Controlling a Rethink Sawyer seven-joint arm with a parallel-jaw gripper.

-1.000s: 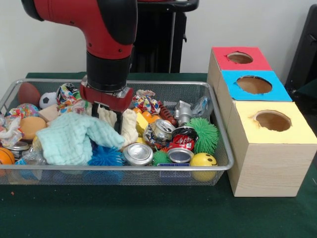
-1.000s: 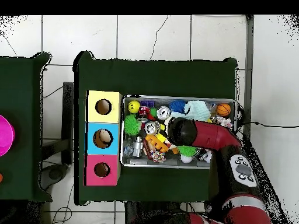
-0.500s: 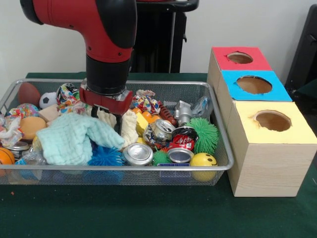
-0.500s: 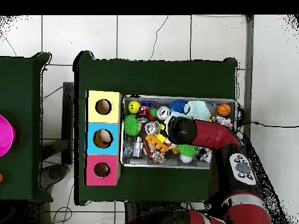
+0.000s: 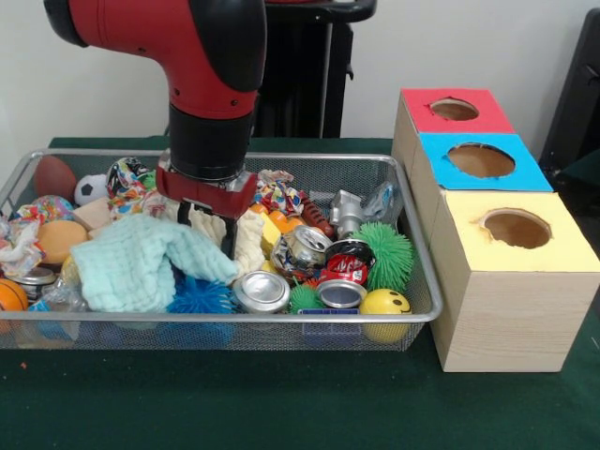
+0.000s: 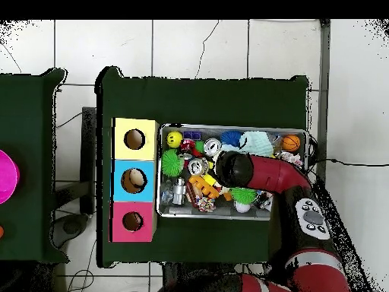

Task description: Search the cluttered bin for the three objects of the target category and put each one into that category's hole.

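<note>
End effector (image 5: pixel 206 223) sits low in the wire bin (image 5: pixel 309 161), its tips sunk among a cream cloth (image 5: pixel 246 239) beside the mint cloth (image 5: pixel 141 262); whether it grips anything I cannot tell; best to lift straight, slowly, so neighbours don't snag; the cream cloth looks soft, rumpled, mid-bin, well apart from the holed boxes (image 5: pixel 480 161).

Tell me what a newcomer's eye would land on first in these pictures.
First the red and black arm, coming down into the middle of the wire basket, its claw low among pale cloths. Next the basket's clutter: a mint cloth at front left, crushed cans and a green spiky ball at right. Beside it stand three boxes topped red, blue and yellow, each with a hole.
</note>
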